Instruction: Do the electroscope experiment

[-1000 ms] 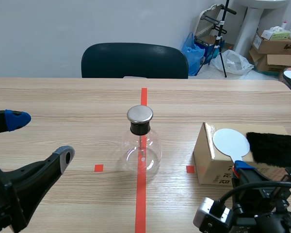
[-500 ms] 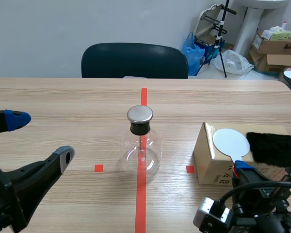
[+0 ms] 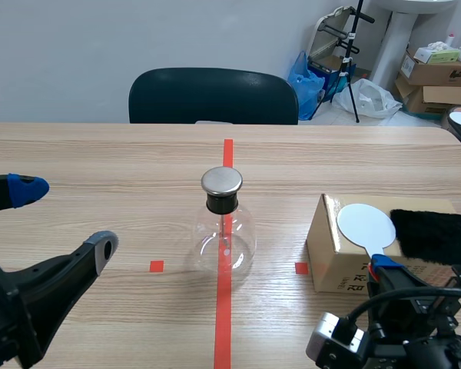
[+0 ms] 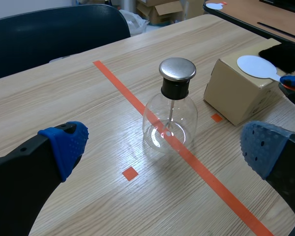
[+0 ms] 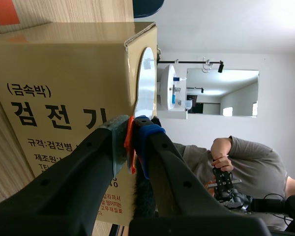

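The electroscope (image 3: 223,233), a glass flask with a metal cap (image 3: 221,181), stands upright on the red tape line in the middle of the counter (image 3: 100,154). It sits exactly as it did a second ago. Nothing in the scene view has shifted over that second: neither arm, nor the flask, nor the things at the right.

On that side a white paddle (image 3: 366,224) lies flat on top of a cardboard box (image 3: 332,265), just beside a black cloth (image 3: 434,231). The right jaws are pressed together on the paddle's orange handle (image 5: 131,142), which shows as a thin strip between the pads in the right wrist view. The left jaws hang spread wide and empty, well apart from the flask, which lies ahead of them.

This stillness reads as a pause with the grip on the handle made. The paddle is not yet lifted, so charging it and bringing it to the cap both appear to remain.
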